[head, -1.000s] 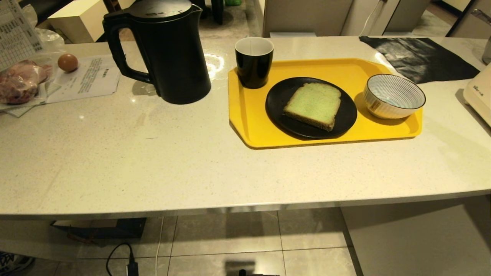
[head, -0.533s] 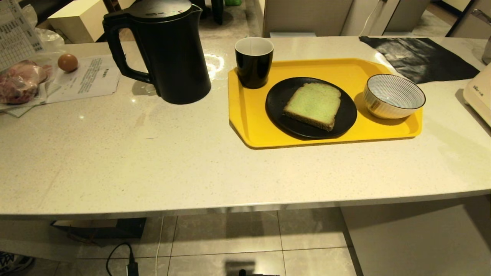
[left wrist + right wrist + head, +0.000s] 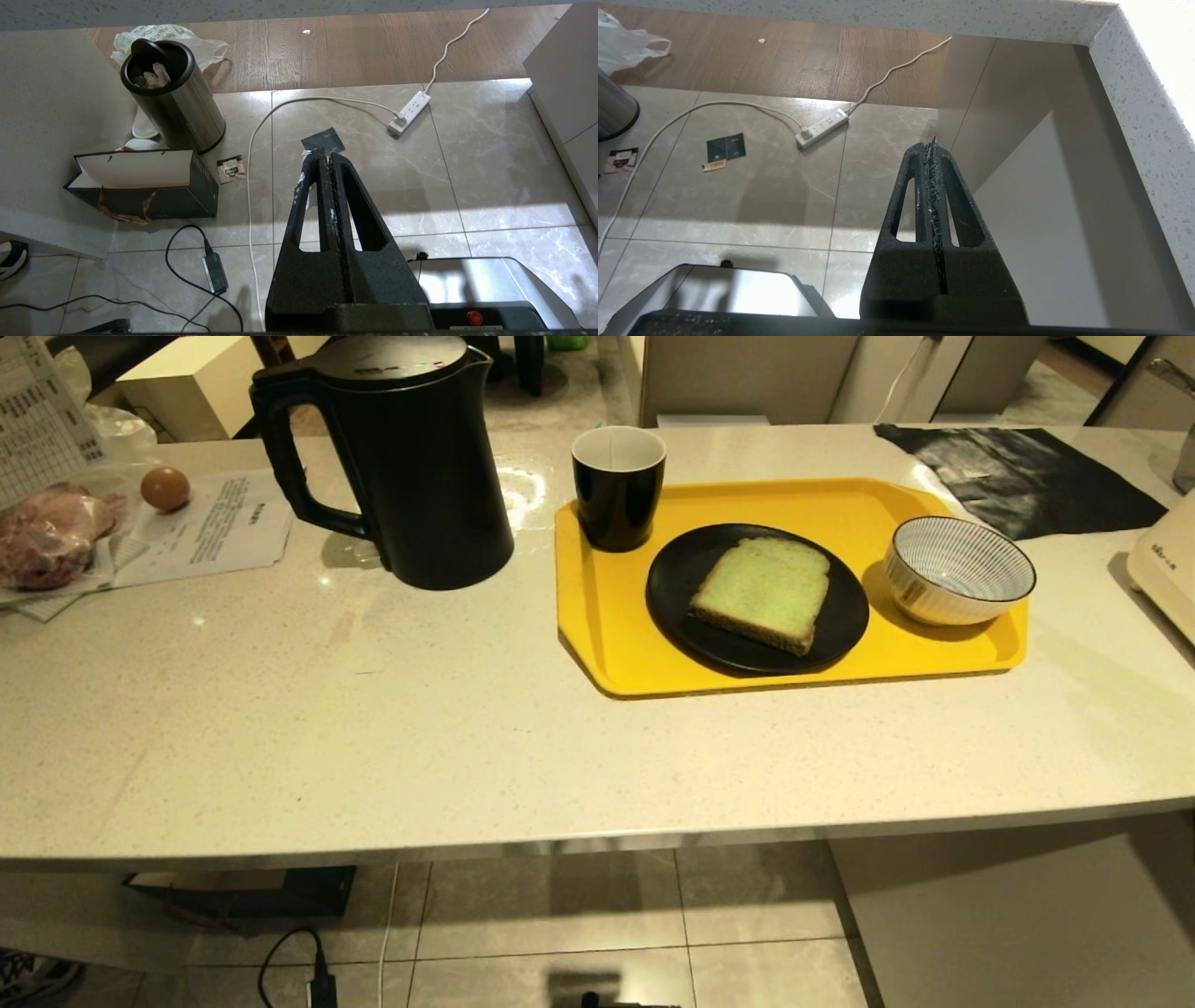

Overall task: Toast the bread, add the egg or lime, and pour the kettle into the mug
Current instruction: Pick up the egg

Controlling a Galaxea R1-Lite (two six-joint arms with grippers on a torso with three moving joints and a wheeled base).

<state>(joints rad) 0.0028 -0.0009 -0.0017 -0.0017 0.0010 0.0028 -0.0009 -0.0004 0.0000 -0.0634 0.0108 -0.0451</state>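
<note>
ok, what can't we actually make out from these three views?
- Mug, head view: its own wall hides the bottom, so contents unclear.
- Kettle, head view: closed lid hides any water; top edge cuts the lid.
- White appliance, head view: right edge cuts it off.
- Countertop items: absent from both wrist views, which face the floor below the counter.
- Left tool, right tool: absent from head view.

home kitchen, stone counter (image 3: 373, 728) (kettle (image 3: 411, 467), toaster (image 3: 1167, 569))
</note>
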